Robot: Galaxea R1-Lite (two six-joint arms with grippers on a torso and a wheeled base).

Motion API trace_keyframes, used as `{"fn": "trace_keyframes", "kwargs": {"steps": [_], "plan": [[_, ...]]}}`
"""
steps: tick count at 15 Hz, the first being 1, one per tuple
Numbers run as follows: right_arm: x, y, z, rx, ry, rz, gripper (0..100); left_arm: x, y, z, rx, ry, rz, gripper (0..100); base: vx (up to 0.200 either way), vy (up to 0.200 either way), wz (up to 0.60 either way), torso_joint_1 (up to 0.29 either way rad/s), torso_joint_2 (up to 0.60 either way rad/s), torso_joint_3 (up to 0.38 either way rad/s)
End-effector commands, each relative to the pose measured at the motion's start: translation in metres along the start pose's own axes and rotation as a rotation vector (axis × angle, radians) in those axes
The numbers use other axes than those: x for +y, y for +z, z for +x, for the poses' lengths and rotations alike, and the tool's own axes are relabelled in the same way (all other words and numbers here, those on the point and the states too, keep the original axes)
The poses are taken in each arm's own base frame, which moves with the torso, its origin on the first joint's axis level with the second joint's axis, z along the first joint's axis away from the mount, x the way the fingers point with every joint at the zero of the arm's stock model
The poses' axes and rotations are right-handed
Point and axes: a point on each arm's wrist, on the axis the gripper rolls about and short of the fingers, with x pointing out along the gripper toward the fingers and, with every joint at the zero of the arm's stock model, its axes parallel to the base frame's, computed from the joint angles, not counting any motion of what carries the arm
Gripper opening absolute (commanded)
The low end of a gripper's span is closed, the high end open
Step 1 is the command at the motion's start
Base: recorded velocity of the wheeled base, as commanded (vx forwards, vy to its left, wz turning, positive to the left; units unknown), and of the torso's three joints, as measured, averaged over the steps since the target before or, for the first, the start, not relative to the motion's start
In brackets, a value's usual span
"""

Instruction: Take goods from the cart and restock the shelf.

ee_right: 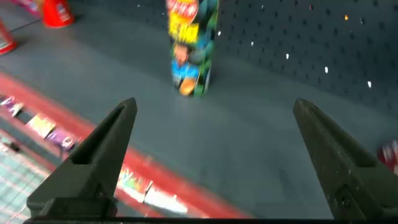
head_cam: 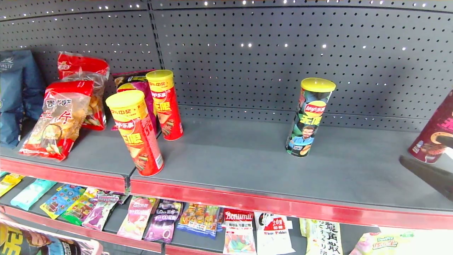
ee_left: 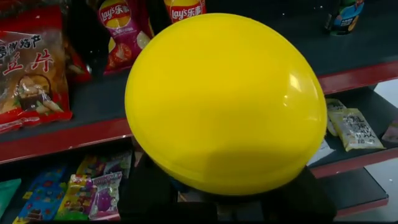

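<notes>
A yellow lid (ee_left: 225, 99) of a chip can sits right in front of my left wrist camera, and my left gripper appears shut on that can below it. Another can (head_cam: 24, 241) lies low at the left, in front of the lower shelf. My right gripper (ee_right: 214, 106) stands open over the grey shelf board (head_cam: 247, 159), empty, with a dark blue chip can (ee_right: 189, 46) upright beyond its fingers. That can (head_cam: 309, 117) stands mid-right on the shelf. My right gripper (head_cam: 437, 159) is at the shelf's far right, beside a maroon can (head_cam: 431, 131).
Two red chip cans (head_cam: 136, 132) (head_cam: 165, 104) stand left of centre, with snack bags (head_cam: 60, 118) behind and left of them. The shelf has a red front lip (head_cam: 283, 205). Candy packets (head_cam: 162, 219) lie on the lower shelf. Bare board lies between the red cans and the blue can.
</notes>
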Motion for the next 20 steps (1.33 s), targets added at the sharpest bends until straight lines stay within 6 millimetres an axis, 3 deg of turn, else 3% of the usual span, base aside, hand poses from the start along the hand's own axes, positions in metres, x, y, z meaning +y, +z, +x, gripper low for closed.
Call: {"fn": "trace_keyframes", "kwargs": {"steps": [1,5,6,8,11,15,20], "plan": [[-0.006,-0.009,0.074,0.101,0.034,0.006,100,0.0,0.0,0.001,0.006,-0.001,-0.001,0,0.0,0.0,0.0,0.0,0.0,0.0],[-0.001,-0.003,0.12,0.114,0.086,0.036,100,0.0,-0.001,0.0,0.007,0.016,-0.001,0,0.0,0.0,0.0,0.0,0.0,0.0],[-0.003,-0.002,0.143,0.072,0.082,0.028,100,0.0,-0.001,0.001,0.009,0.019,-0.001,0,0.0,0.0,0.0,0.0,0.0,0.0],[0.003,-0.007,0.161,0.05,0.09,0.021,100,0.0,-0.001,0.001,0.011,0.025,-0.001,0,0.0,0.0,0.0,0.0,0.0,0.0],[0.014,-0.01,0.168,0.066,0.102,0.039,100,0.001,-0.002,0.001,0.013,0.026,-0.002,0,0.0,0.0,0.0,0.0,0.0,0.0],[0.011,0.003,0.188,0.027,0.063,0.046,100,0.0,-0.002,0.001,0.017,0.024,-0.003,0,0.0,0.0,0.0,0.0,0.0,0.0],[0.016,0.004,0.209,0.032,0.031,0.042,100,0.0,-0.002,0.001,0.017,0.024,-0.003,0,0.0,0.0,0.0,0.0,0.0,0.0]]}}
